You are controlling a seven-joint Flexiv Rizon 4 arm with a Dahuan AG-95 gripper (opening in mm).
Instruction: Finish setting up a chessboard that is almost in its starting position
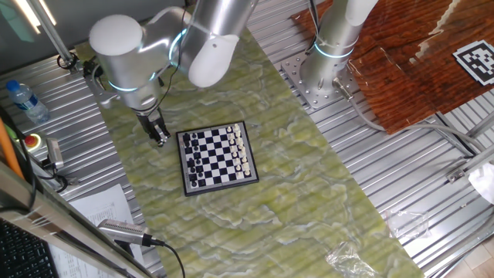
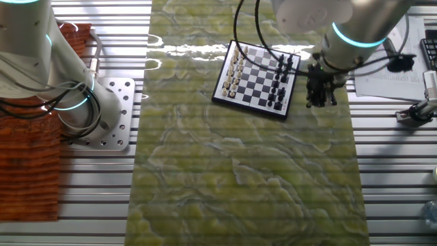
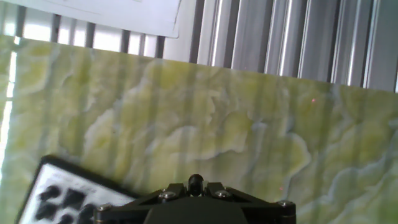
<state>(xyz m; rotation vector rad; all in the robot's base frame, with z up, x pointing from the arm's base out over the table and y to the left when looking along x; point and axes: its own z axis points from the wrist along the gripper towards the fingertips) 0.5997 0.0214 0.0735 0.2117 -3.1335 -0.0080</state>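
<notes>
The chessboard [image 1: 225, 184] lies on the green marbled mat, with black pieces along its left edge and white pieces along its right edge in this view. It also shows in the other fixed view [image 2: 248, 107] and at the lower left of the hand view [image 3: 43, 180]. My gripper [image 1: 160, 137] hangs just off the board's black-piece side, close above the mat; it also shows in the other fixed view [image 2: 321, 96]. In the hand view its jaws [image 3: 195, 186] are closed on a small black chess piece [image 3: 195, 182], whose round top sticks up between them.
A second arm's base [image 1: 328, 69] stands at the back beside a brown cloth [image 1: 401, 62]. A water bottle [image 1: 23, 100], a red button [image 1: 32, 141], papers [image 1: 100, 205] and a grey handle [image 1: 123, 229] lie left of the mat. Clear plastic [image 1: 351, 259] lies at the front.
</notes>
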